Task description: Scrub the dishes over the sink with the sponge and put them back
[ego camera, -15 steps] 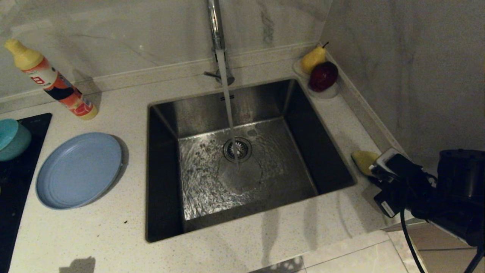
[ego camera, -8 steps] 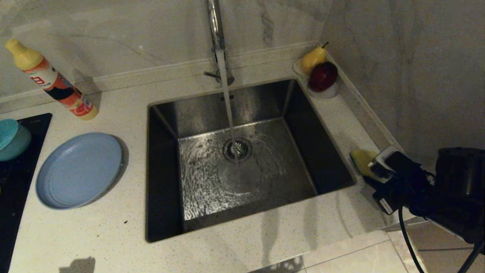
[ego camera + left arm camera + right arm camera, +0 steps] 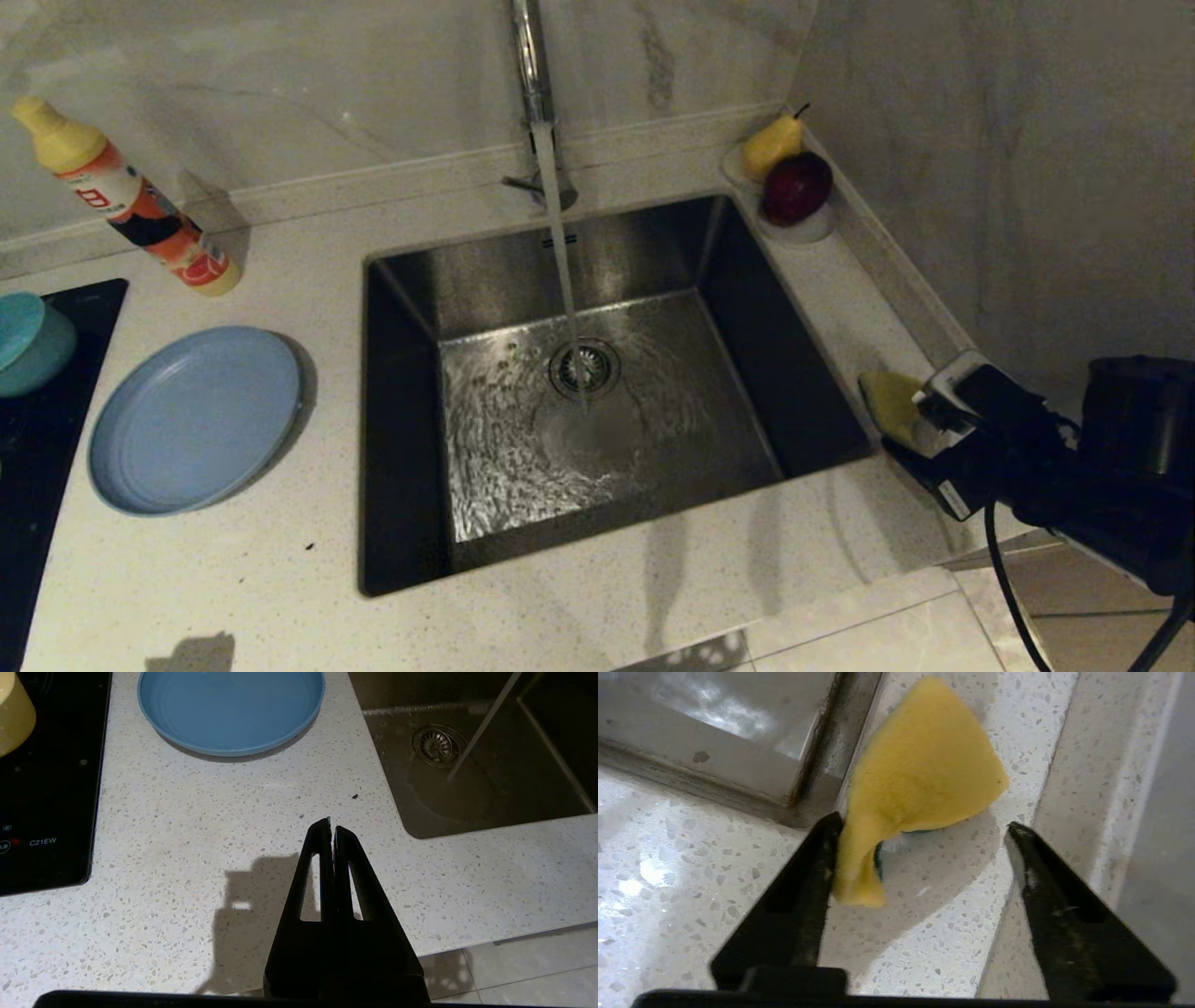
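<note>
We are keeping our right gripper [image 3: 920, 830] spread wide; the sponge [image 3: 920, 779] is lying between its jaws, seemingly brushing one finger. Our left gripper [image 3: 332, 826] is sitting closed, empty.

1. The teal bowl [image 3: 28, 341] is cut off by the left edge of the head view.
2. The tap [image 3: 532, 65] is cut off at the top edge there.
3. Part of the sponge [image 3: 892, 403] is hidden behind the right gripper [image 3: 920, 425] in the head view.
4. Only a sliver of the sponge's teal face [image 3: 878, 856] is seen in the right wrist view.
5. The pale-yellow bowl [image 3: 14, 714] is cropped by the left wrist view's corner.
</note>
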